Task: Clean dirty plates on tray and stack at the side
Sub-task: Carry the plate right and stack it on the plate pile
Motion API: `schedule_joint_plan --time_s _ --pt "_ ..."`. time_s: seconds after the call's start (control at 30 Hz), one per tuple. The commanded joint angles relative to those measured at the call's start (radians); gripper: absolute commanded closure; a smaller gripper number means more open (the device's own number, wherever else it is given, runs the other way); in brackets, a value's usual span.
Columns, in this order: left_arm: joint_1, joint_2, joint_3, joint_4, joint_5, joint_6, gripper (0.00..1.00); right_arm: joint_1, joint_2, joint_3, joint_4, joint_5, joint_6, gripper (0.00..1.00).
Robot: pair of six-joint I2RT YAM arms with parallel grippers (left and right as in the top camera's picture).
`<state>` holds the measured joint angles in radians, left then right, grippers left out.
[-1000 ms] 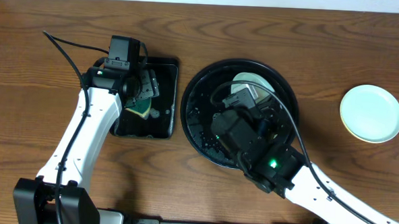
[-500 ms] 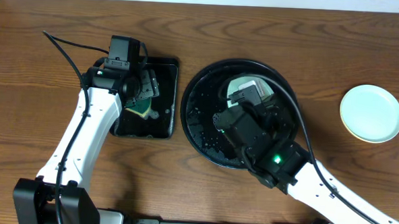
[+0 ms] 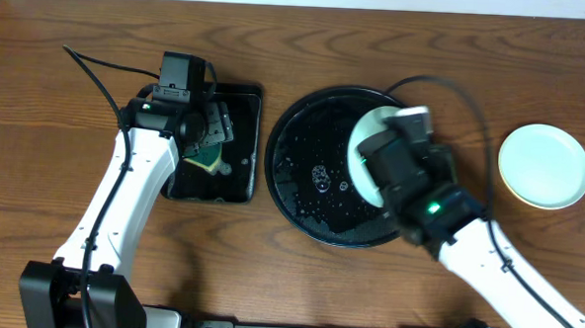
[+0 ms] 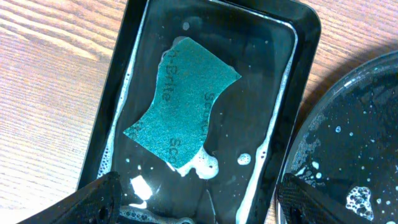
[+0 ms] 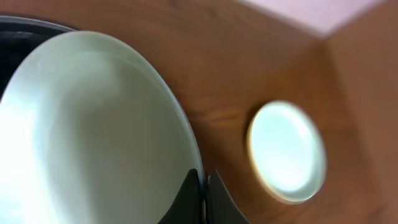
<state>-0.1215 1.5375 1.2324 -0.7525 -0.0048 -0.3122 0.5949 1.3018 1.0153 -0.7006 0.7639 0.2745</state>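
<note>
Wood counter (image 3: 80,36). I log right claw (image 5: 200,186) clamped on the rim of mint plate (image 5: 93,137) over round black tray (image 3: 296,189), second plate (image 3: 544,166) well to its right. I read left claw (image 4: 199,208) spread above sponge (image 4: 180,112).

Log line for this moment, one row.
left end effector: open over sponge in small tray | right end effector: shut on plate over round tray | side plate: on table

Overhead, the right arm (image 3: 420,184) covers most of the near plate (image 3: 360,152) over the tray's (image 3: 293,144) right half. In the wrist view the far plate (image 5: 287,152), right of the tray, is just a soft blur.
</note>
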Motion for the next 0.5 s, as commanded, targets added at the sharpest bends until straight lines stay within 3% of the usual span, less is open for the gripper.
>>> schedule_joint_plan --time_s 0.0,0.27,0.47 --pt "0.003 0.003 0.015 -0.002 0.001 0.013 0.18 -0.156 -0.015 0.017 0.002 -0.206 0.185 0.99" --pt "0.003 0.003 0.015 -0.002 0.001 0.013 0.18 -0.656 -0.015 0.017 0.042 -0.713 0.2 0.99" --pt "0.003 0.003 0.015 -0.002 0.001 0.013 0.18 -0.987 -0.011 0.017 0.073 -0.836 0.188 0.99"
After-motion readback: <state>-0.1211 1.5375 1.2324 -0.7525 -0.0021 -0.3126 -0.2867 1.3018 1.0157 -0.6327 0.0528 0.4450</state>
